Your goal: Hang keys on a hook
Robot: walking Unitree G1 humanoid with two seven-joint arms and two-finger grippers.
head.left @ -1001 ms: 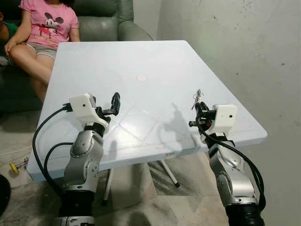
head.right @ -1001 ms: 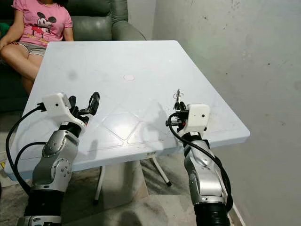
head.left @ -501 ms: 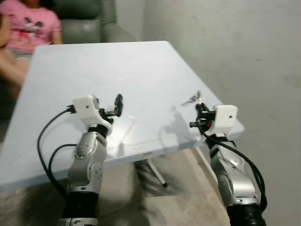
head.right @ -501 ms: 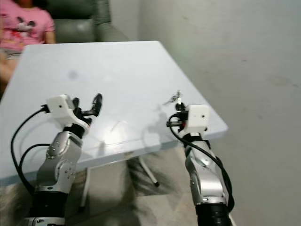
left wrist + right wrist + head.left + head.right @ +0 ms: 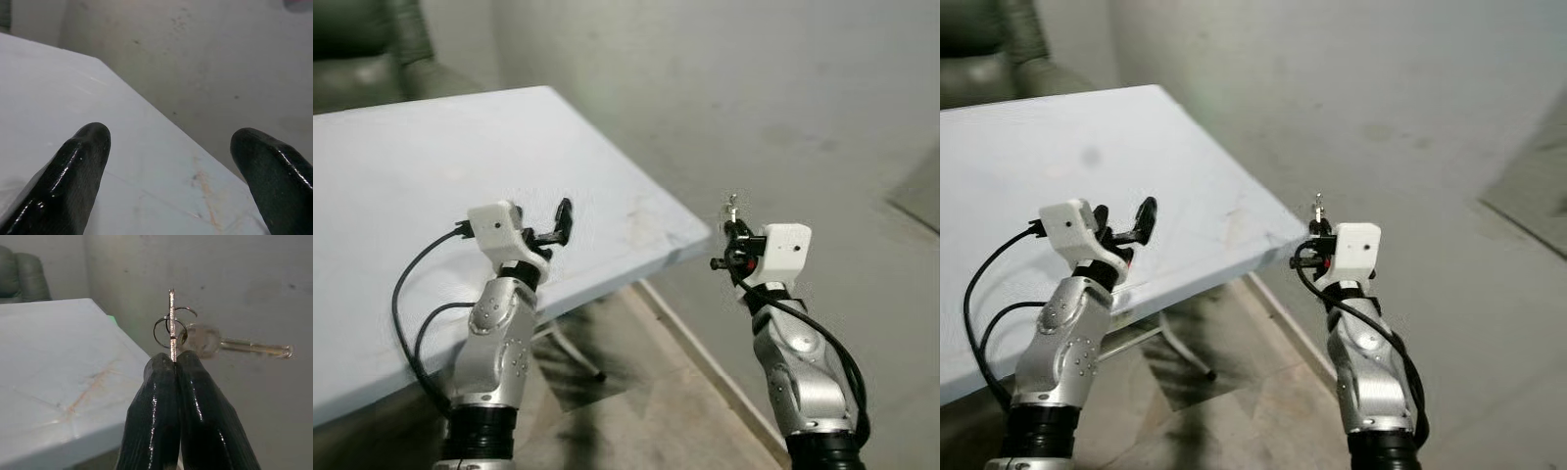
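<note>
A small bunch of metal keys (image 5: 172, 325) on split rings sticks up from between the fingers of my right gripper (image 5: 175, 363), which is shut on them; a second key swings blurred off to one side. In the eye views the keys (image 5: 734, 204) sit above the right gripper (image 5: 732, 231), held in the air off the corner of the white table (image 5: 401, 176), in front of the grey wall. My left gripper (image 5: 562, 221) is open above the table near its edge, its two black fingertips (image 5: 83, 156) spread wide with nothing between them.
The bare grey wall (image 5: 754, 98) lies ahead and to the right. The table corner (image 5: 700, 233) lies between the two arms, with its legs (image 5: 573, 352) and the tiled floor below. A dark green sofa (image 5: 362, 44) is at the far left.
The whole view has swung to the right: the seated person has left the picture and the wall now fills the right half. The right gripper with the keys is now off the table's corner.
</note>
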